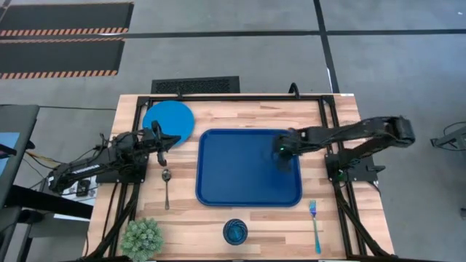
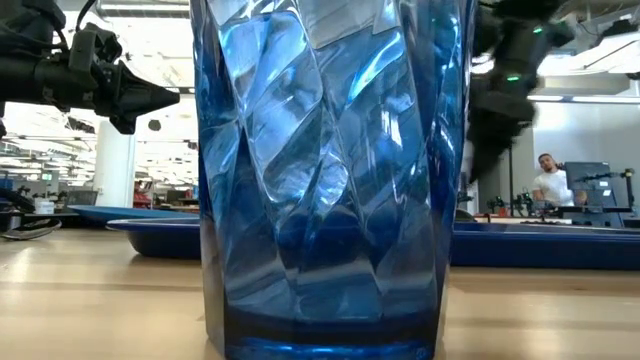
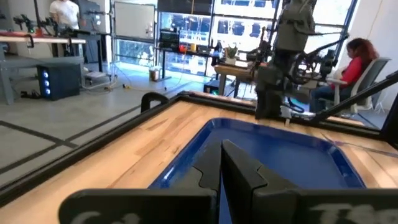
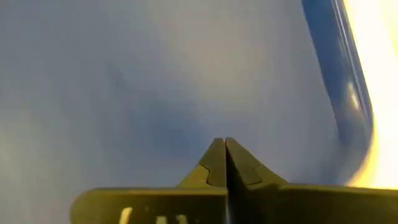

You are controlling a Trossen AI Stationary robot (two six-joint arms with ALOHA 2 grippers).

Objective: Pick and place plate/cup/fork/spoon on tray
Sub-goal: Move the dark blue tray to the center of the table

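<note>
- We found the right end effector [image 1: 282, 156] low over the right part of the tray [image 1: 240, 182], inside the rim, with its fingers [image 4: 225, 163] pressed together and nothing between them; the right wrist view showed only blue tray floor ahead of the tips
- The left end effector [image 1: 166, 142] hung above the table [image 1: 218, 225] just off the tray's left edge, its fingers [image 3: 219, 171] likewise closed on nothing and pointing across the tray toward the right arm
- The plate [image 1: 168, 120] lay flat on the table just behind the left end effector, apart from the tray's far-left corner
- The spoon [image 1: 167, 187] lay on the table just in front of the left end effector, bowl nearest to it and handle running away toward the table's front edge, beside the tray's left rim without touching it
- The cup [image 1: 235, 232] stood upright on the table, in front of the tray's front rim and well apart from both end effectors; in the low view it filled the middle of the picture [image 2: 330, 170]
- The fork [image 1: 315, 225] lay on the table in front of and to the right of the right end effector, off the tray's front-right corner, tines toward the tray
- The tray held none of the four things
- A small green plant [image 1: 142, 238] stood at the table's front-left corner, well forward of the left end effector
- In the left wrist view a person in red [image 3: 348, 65] sat beyond the table
</note>
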